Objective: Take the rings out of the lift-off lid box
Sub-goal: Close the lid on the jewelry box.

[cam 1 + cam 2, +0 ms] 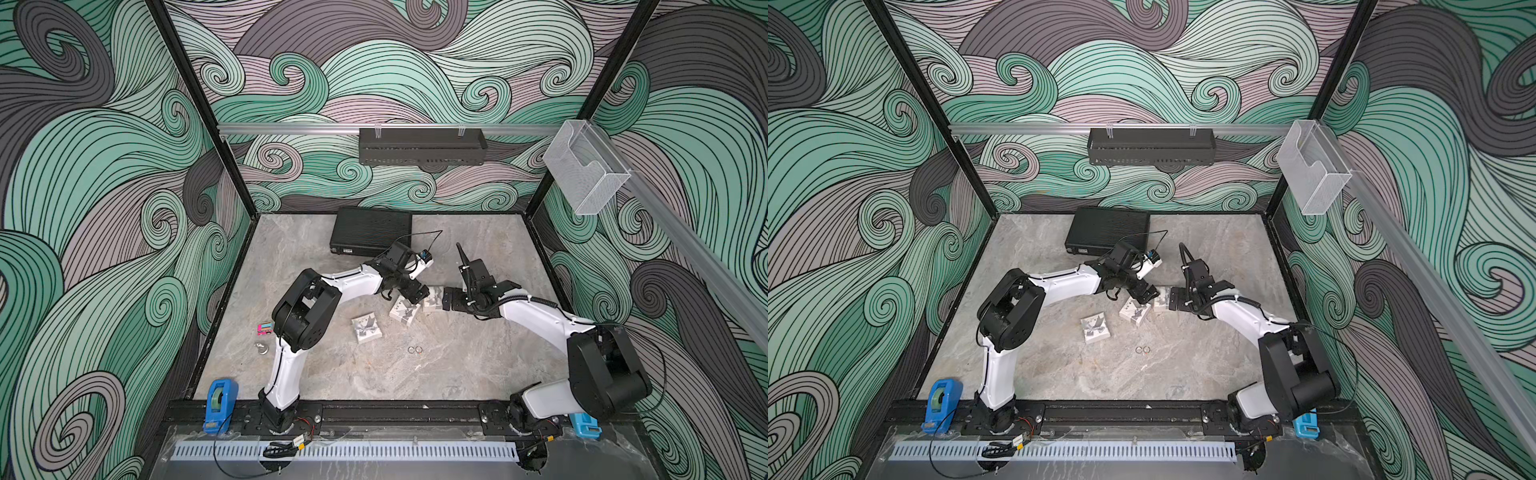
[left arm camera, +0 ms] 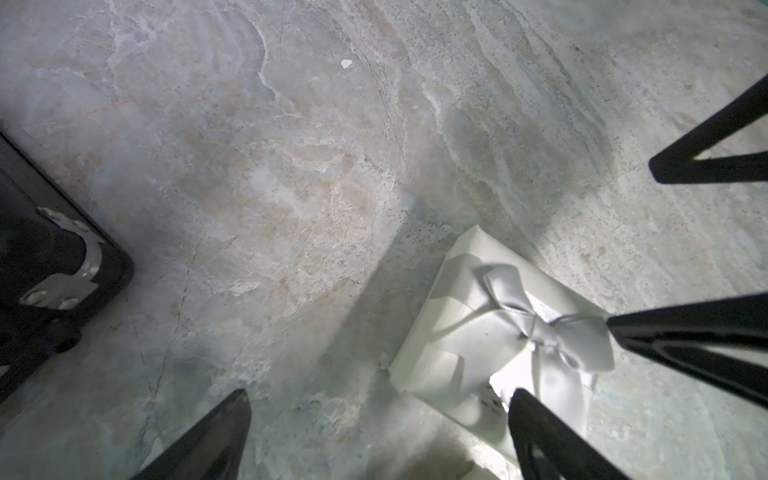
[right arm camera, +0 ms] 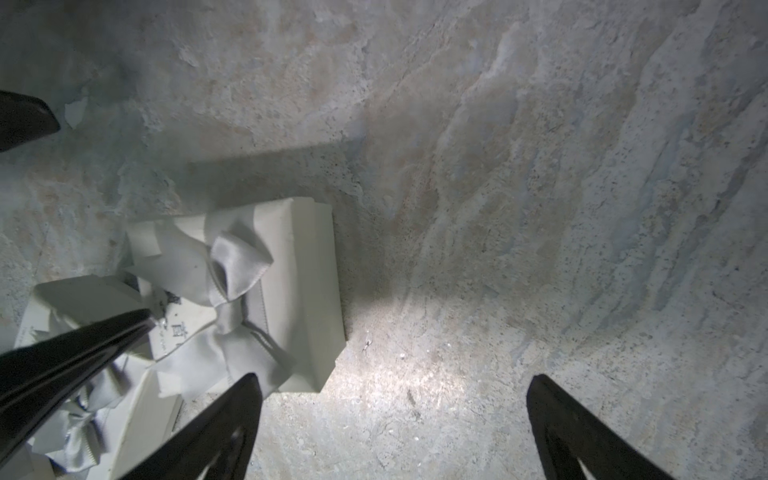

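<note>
Small bow box (image 1: 434, 300) sits between grippers: left gripper (image 1: 420, 293) at its left, right gripper (image 1: 447, 297) at its right, both equally close. Both jaws wide open, holding nothing.

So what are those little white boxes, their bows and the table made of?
Boxes: probably matte cardboard, with crisp folded edges. Bows: shiny satin-like ribbon, soft glints. Table: stone-look, mottled grey veins; real stone or print, cannot tell.
</note>
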Motion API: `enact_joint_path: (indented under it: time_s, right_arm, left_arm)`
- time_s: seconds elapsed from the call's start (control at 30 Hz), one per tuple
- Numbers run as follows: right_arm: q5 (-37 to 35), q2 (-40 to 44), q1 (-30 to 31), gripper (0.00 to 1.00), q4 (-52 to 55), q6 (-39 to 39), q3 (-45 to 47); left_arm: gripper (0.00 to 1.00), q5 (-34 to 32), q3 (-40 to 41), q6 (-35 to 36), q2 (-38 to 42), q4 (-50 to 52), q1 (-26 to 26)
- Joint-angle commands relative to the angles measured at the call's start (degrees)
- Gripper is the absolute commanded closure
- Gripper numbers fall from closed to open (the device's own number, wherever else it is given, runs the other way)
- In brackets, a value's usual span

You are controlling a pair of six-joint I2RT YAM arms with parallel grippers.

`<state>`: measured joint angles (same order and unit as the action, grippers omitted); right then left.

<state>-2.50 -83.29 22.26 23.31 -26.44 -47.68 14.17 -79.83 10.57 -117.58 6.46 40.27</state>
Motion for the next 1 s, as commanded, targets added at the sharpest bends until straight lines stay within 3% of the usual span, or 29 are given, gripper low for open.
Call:
enact_joint_path:
  time_s: [0.0, 0.43, 0.8, 0.97]
  right_arm:
    - [0.4, -0.52, -0.44, 0.01, 0.23, 0.61, -2.58]
    - [1.14, -8.85, -1.1, 0.01, -1.97, -0.65, -4.0]
    - [-0.55, -6.68, -1.08, 0.01, -0.99, -0.47, -2.06]
    - [-1.24, -3.46, -1.1, 0.01, 1.37, 1.32, -4.04]
  left_arm:
    - [0.03, 0.33, -2.51, -0.27, -1.73, 1.14, 0.29]
    - [0.03, -0.18, -3.4, -0.55, -2.96, 1.8, 0.33]
    - [0.03, -0.38, -2.83, -1.16, -3.25, 1.35, 0.31]
    - [0.03, -1.84, -1.4, 0.32, 1.1, 0.76, 0.32]
